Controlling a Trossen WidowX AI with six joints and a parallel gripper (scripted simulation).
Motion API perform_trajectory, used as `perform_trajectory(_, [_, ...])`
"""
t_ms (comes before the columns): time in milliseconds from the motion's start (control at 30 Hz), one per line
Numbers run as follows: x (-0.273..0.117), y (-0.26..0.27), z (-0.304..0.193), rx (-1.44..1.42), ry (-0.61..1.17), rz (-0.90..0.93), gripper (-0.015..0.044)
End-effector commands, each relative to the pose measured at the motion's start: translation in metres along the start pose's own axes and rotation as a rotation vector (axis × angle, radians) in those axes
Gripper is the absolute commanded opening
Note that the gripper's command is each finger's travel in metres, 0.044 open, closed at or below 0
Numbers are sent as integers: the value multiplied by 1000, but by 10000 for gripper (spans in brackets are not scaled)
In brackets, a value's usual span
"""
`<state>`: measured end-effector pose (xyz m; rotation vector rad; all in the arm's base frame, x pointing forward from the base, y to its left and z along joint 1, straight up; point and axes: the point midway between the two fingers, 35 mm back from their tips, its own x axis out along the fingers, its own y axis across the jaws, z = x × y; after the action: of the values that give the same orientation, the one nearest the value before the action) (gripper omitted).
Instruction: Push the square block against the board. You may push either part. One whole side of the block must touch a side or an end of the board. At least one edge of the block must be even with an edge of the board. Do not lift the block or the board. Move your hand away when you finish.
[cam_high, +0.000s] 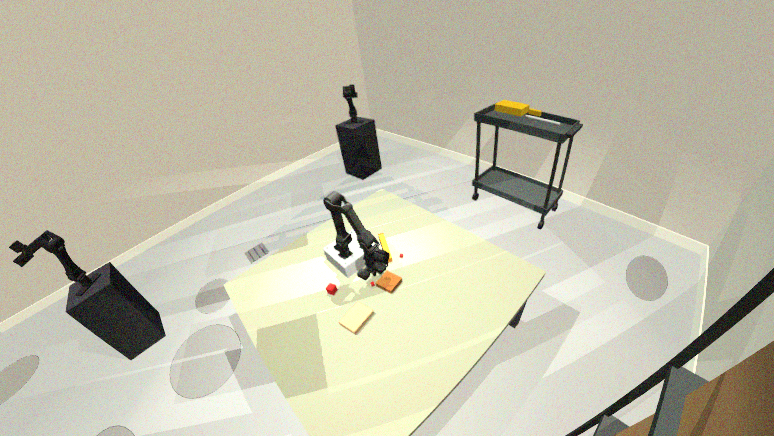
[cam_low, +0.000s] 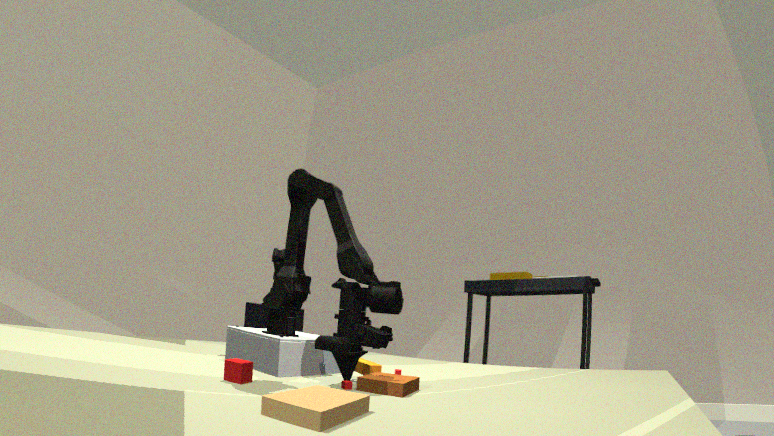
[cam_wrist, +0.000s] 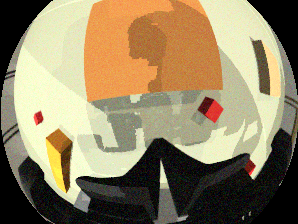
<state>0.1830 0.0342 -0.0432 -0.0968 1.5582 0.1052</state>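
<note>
The orange-brown square block (cam_high: 389, 281) (cam_low: 394, 384) (cam_wrist: 115, 50) lies flat on the table, with shadow across its top. The pale wooden board (cam_high: 356, 317) (cam_low: 316, 399) (cam_wrist: 271, 70) lies flat and apart from it, nearer to the top and exterior views. My gripper (cam_low: 347, 379) (cam_wrist: 158, 141) is shut and empty, pointing down low beside the block, on the side toward the arm's base. In the wrist view a gap shows between the fingertips and the block's near edge. Whether the tips touch the table I cannot tell.
A small red cube (cam_high: 372, 283) (cam_low: 346, 385) (cam_wrist: 212, 109) lies close to the block and fingertips. A larger red cube (cam_high: 331, 288) (cam_low: 238, 371) lies to the left. A yellow bar (cam_high: 384, 244) (cam_wrist: 60, 157) and another tiny red cube (cam_high: 401, 255) (cam_wrist: 38, 118) lie beyond the block.
</note>
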Motion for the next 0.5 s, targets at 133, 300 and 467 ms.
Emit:
perform_trajectory(133, [-7,0,-4,1,-1,0,0])
perform_trajectory(300, [-55,0,-6,5,-10,-3,0])
perform_trajectory(467, [-56,0,-7,6,-10,-3,0])
